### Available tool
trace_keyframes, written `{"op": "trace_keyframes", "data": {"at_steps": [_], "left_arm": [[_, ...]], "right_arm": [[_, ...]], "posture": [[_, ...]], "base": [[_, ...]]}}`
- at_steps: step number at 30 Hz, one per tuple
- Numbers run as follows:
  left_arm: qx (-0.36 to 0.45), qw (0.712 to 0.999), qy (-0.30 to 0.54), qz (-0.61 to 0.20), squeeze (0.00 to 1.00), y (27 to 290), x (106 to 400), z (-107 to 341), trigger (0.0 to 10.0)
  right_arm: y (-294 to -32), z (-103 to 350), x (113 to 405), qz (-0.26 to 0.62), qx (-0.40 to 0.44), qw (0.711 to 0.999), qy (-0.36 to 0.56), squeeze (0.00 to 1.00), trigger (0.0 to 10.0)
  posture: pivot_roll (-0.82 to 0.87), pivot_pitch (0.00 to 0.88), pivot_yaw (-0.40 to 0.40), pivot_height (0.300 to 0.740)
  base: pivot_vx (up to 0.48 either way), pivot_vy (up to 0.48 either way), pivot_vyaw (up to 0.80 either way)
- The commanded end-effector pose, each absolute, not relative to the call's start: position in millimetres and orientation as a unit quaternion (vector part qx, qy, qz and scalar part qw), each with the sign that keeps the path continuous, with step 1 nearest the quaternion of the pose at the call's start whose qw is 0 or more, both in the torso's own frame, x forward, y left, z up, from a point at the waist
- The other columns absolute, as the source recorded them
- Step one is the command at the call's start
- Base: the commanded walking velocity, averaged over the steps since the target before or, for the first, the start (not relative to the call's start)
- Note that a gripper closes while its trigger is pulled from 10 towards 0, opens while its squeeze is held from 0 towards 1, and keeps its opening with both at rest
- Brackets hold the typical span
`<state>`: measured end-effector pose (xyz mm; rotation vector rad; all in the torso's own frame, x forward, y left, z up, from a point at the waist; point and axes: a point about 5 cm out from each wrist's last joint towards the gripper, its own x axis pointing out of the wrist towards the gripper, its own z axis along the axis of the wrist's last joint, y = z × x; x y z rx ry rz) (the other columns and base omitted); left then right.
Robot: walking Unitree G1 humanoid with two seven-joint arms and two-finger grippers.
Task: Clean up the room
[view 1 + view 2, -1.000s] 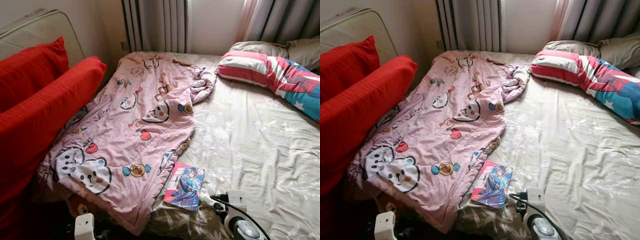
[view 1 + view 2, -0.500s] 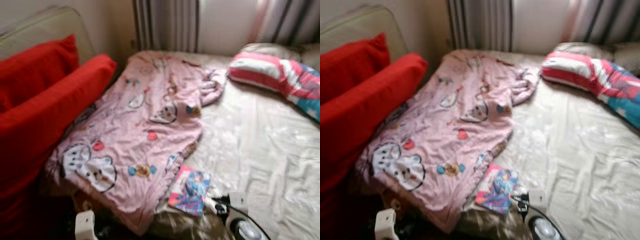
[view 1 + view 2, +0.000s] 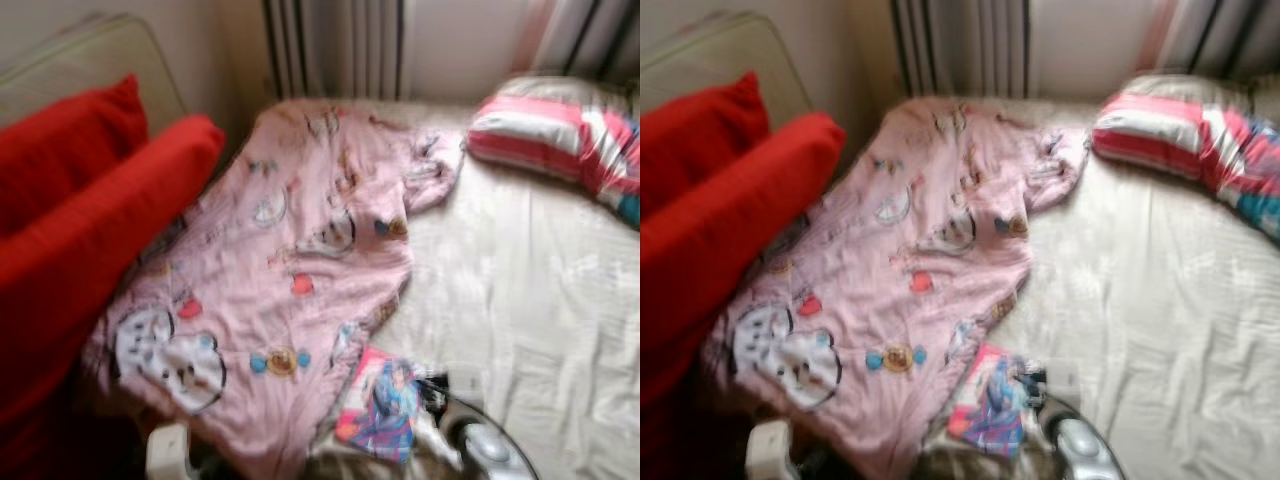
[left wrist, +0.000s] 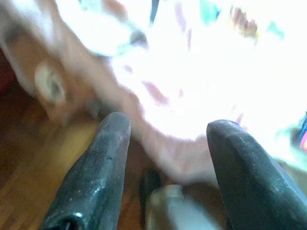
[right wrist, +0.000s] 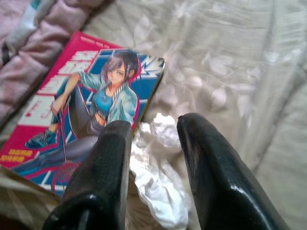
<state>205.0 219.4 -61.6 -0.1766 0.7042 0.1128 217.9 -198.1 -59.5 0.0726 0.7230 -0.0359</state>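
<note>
Right wrist view: right gripper [image 5: 152, 129] fingers part-open, nothing held, over crumpled tissue [image 5: 160, 179] beside comic book [image 5: 88, 108] on bedsheet [image 5: 230, 62]. Left gripper [image 4: 165, 127] spread wide, nothing held, near pink blanket [image 3: 290, 270].

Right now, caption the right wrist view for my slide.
Open right gripper poised over crumpled white tissue beside a comic book on the floral bedsheet.
</note>
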Motion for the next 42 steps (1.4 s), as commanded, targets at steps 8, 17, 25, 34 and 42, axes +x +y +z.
{"op": "trace_keyframes", "data": {"at_steps": [8, 17, 25, 34, 42], "left_arm": [[-0.085, 0.927, 0.362, 0.056, 0.0, 231.4, 177.1, -71.8, 10.0], [-0.101, 0.933, 0.342, 0.057, 0.0, 233.0, 162.4, -74.4, 10.0], [-0.078, 0.996, 0.045, -0.005, 0.0, 194.2, 285.4, 27.0, 10.0], [-0.054, 0.997, -0.008, -0.049, 0.0, 173.9, 290.9, 45.9, 10.0], [-0.045, 0.999, 0.006, -0.018, 0.0, 183.8, 263.4, 37.8, 10.0]], "right_arm": [[-182.7, -56.4, 220.8, 0.005, 0.053, 0.948, 0.315, 0.0, 10.0], [-185.5, -59.9, 205.9, 0.013, 0.027, 0.956, 0.293, 0.0, 10.0], [-173.1, -12.6, 268.1, 0.034, 0.026, 0.984, 0.172, 0.0, 10.0], [-172.8, -1.5, 273.7, 0.037, 0.024, 0.991, 0.127, 0.0, 10.0], [-175.7, -3.9, 267.6, 0.028, 0.013, 0.992, 0.124, 0.0, 10.0]], "posture": [[-0.08, 0.127, 0.088, 0.74], [-0.07, 0.188, 0.073, 0.74], [-0.07, 0.228, 0.048, 0.74], [-0.07, 0.254, 0.031, 0.74], [-0.06, 0.276, 0.02, 0.74]], "base": [[0.0, 0.0, 0.0], [0.0, 0.0, 0.0], [0.0, 0.0, 0.0], [0.0, 0.0, 0.0], [0.0, 0.0, 0.0]]}}
